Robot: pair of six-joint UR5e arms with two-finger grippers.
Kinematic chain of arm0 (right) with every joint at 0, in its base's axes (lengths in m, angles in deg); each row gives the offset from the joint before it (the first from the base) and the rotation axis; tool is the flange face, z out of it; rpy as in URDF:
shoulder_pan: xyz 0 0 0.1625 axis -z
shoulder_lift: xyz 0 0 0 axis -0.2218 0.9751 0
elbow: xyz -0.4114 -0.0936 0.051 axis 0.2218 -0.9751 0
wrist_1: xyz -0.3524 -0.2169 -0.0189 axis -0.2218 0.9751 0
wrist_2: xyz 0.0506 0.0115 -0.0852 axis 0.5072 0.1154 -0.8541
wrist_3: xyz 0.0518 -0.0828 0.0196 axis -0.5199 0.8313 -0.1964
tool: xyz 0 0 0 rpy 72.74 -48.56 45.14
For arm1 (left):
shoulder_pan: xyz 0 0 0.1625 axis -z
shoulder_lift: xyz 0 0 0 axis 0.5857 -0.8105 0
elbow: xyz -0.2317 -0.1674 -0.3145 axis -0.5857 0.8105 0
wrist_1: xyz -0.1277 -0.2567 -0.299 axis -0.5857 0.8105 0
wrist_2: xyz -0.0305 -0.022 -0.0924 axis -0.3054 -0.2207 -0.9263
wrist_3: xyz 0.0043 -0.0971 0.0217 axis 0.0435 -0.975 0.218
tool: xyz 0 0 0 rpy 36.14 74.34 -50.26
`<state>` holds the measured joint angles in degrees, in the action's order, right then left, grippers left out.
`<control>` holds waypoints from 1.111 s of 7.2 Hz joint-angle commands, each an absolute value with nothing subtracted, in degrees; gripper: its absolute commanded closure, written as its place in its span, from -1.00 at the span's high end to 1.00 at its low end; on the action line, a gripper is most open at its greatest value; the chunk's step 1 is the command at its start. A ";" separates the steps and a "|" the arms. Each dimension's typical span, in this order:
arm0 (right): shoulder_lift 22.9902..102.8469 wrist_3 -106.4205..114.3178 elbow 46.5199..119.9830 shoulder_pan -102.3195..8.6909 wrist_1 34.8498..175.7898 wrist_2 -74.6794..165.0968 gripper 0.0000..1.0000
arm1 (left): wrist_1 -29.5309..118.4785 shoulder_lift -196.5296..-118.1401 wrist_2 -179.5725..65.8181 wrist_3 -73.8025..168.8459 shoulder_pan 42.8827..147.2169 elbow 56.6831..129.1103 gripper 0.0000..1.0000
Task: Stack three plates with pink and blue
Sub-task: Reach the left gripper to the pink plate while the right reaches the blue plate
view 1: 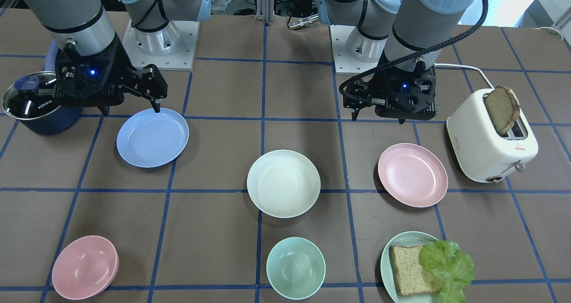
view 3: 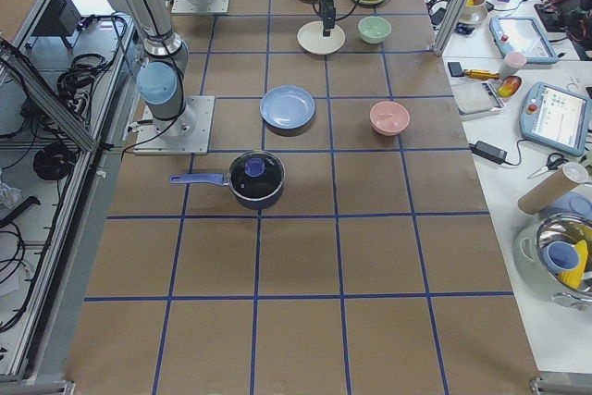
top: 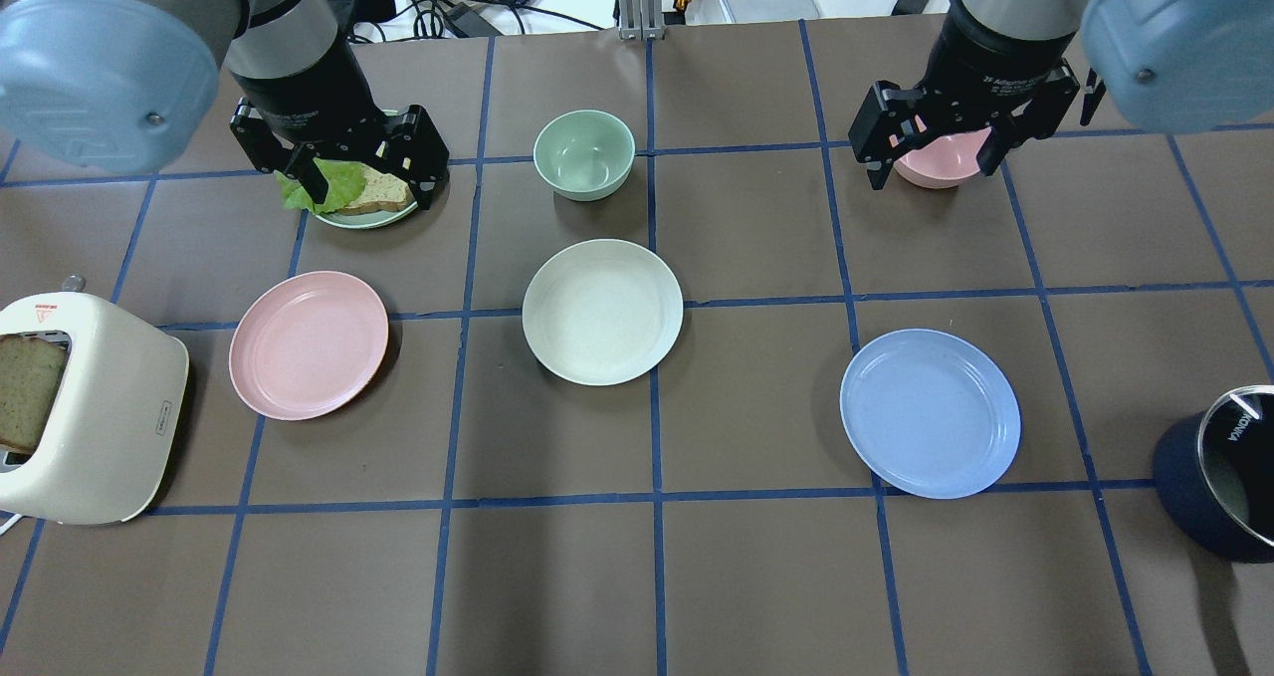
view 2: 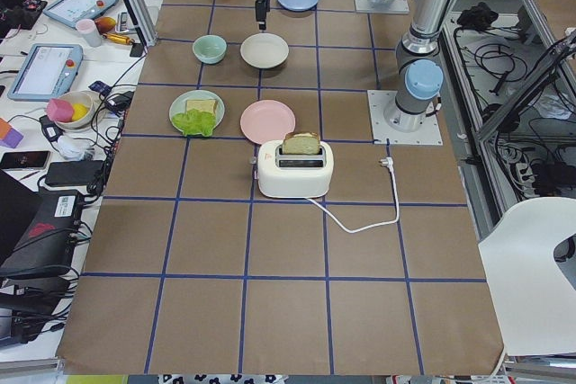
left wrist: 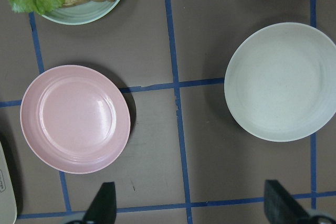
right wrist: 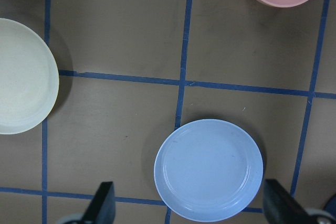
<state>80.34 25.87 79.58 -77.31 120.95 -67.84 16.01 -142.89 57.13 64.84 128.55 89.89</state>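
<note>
Where the table comes closest to the robot, a white toaster (top: 90, 407) with a slice of bread in its slot stands well out to the left of the cream-white plate (top: 602, 311). A dark blue pot (top: 1219, 477) with a glass lid stands well out to that plate's right.

Farther out lie the three plates, each flat on the table, apart from one another and none stacked. The light blue plate (top: 930, 413) sits to the right of the cream-white plate and a little nearer the robot. The pale pink plate (top: 309, 344) sits to its left, about level with it. The cream-white plate itself lies mid-table, covering a crossing of the blue tape lines.

Beyond the cream-white plate, straight out from it, is a mint-green bowl (top: 584, 153). Beyond it to the left is a pale green plate (view 1: 403, 238) carrying bread and lettuce, and beyond it to the right is a pink bowl (view 1: 84, 267).

The left gripper (top: 370, 196) hangs high over the table to the left of the cream-white plate, its fingers (left wrist: 102, 203) spread wide and holding nothing. The right gripper (top: 933, 173) hangs high to the right of that plate, its fingers (right wrist: 102, 203) likewise wide apart and empty, with the light blue plate below in its wrist view.
</note>
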 commanded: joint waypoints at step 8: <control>80.91 33.67 88.39 -64.40 121.65 -67.72 1.00 | 12.68 -146.77 54.57 69.98 122.26 91.39 1.00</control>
